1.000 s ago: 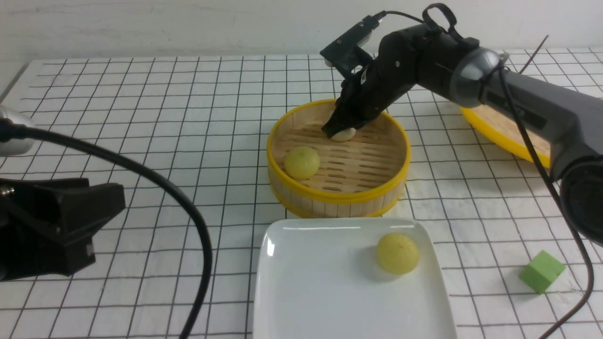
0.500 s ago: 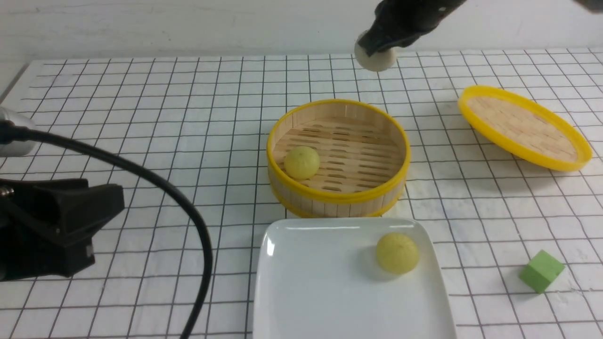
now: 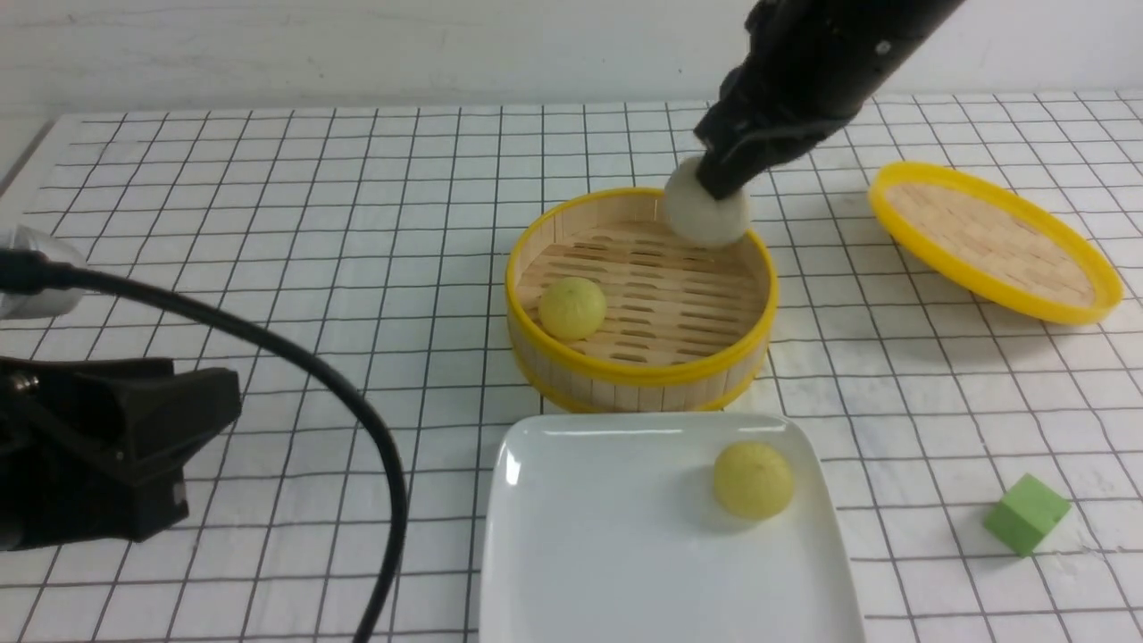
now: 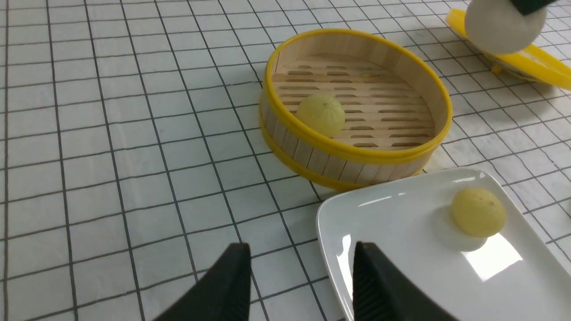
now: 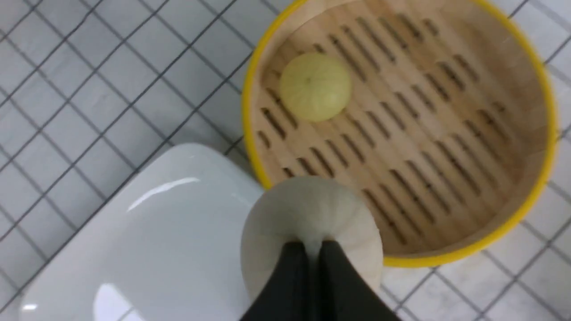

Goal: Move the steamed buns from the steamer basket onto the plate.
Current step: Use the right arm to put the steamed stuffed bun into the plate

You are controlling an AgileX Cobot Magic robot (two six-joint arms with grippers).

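At the left edge of the bench [image 3: 268, 223], near its front, the left fingers [image 4: 238, 278] stand wide apart and hold nothing. They are aimed across the grid cloth toward the plate's far-left corner. A black cable [image 3: 312, 371] arcs over them toward the front edge.

Around the middle of the bench sits the steamer basket [image 3: 638, 375], upright, with its slotted floor showing. The first yellow bun [image 3: 571, 308] rests on that floor against the left wall, on the side nearer the front edge.

Just in front of the basket, at the front edge of the bench, lies the plate [image 3: 607, 536]. Whether its far rim touches the basket cannot be told. The second yellow bun [image 3: 753, 480] sits on the plate's right half, toward the far right corner and clear of the rim.

Above the right side of the basket the right fingers [image 5: 312, 263] are pressed together, pinching the top of the white bun [image 3: 705, 214]. The bun hangs in the air, clear of the basket floor.

Farther right, toward the far right corner of the bench, lies the lid [image 3: 991, 241], with its woven face up and well apart from the basket. Near the front right corner sits a green cube [image 3: 1027, 513], alone on the cloth.
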